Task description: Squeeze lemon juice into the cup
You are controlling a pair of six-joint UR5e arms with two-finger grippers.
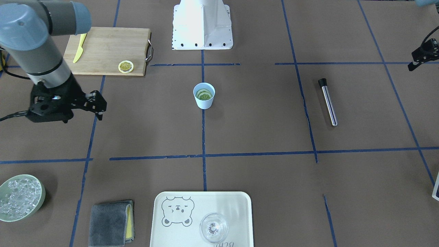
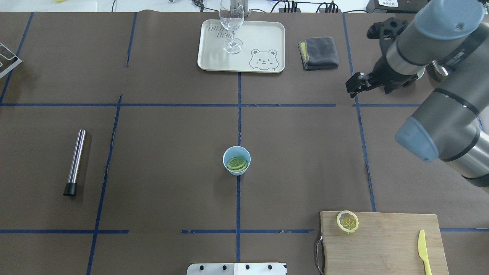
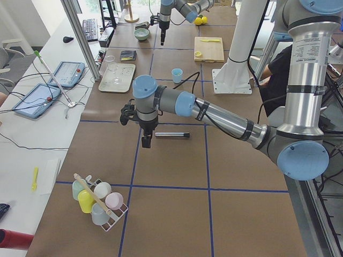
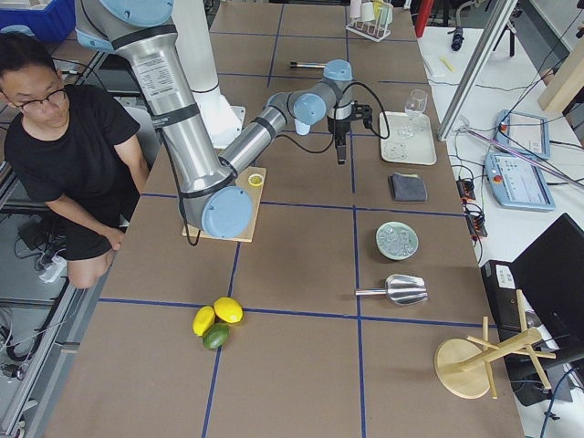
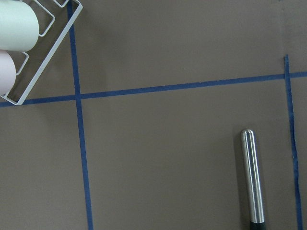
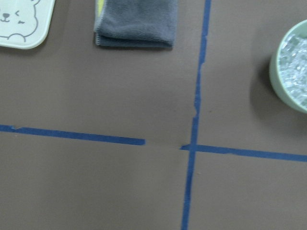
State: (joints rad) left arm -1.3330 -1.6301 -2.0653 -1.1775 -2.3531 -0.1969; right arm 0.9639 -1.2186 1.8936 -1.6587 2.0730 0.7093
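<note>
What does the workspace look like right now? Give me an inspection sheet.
Surface: brown paper table, blue tape grid.
Job's things: cup upright at centre, lime slices inside; a lemon slice on the cutting board.
Clutter: yellow knife, metal tube, wine glass on tray, grey cloth, ice bowl.
Grippers: right gripper and left gripper above bare table, away from the cup; open or shut unclear.
Cables: black cable at the right wrist.
Surroundings: person beside the robot's base; tablets on the side bench.
</note>
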